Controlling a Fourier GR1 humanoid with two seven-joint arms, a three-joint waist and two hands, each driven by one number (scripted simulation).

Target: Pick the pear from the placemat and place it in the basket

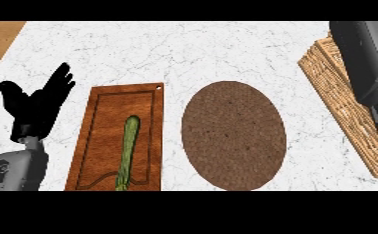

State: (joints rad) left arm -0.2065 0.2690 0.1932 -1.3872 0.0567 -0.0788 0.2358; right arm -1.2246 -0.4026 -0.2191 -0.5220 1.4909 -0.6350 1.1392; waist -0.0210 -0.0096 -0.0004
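Your right hand isn't visible, only the grey right forearm (358, 63) over the basket (341, 103); its fingers I can't tell. The pear isn't showing either, and the placemat (233, 135) lies bare. Lower steadily inside the basket's rim. Left hand (37, 105) rests open, fingers up.

A white marbled counter (192, 48) carries everything. A brown oval woven placemat (233, 135) lies near its middle, towards the front edge. Just left of the placemat, apart from it, lies a reddish-brown rectangular wooden cutting board (103, 128), its long sides running front to back. A long green stalk-like vegetable (128, 150) lies lengthwise on the board's front half. Left of the board, at the view's left edge, the black left hand (37, 105) rests with fingers up. A light woven wicker basket (341, 98) sits at the right edge, right of the placemat, and a grey forearm (358, 53) overlaps its rear part.
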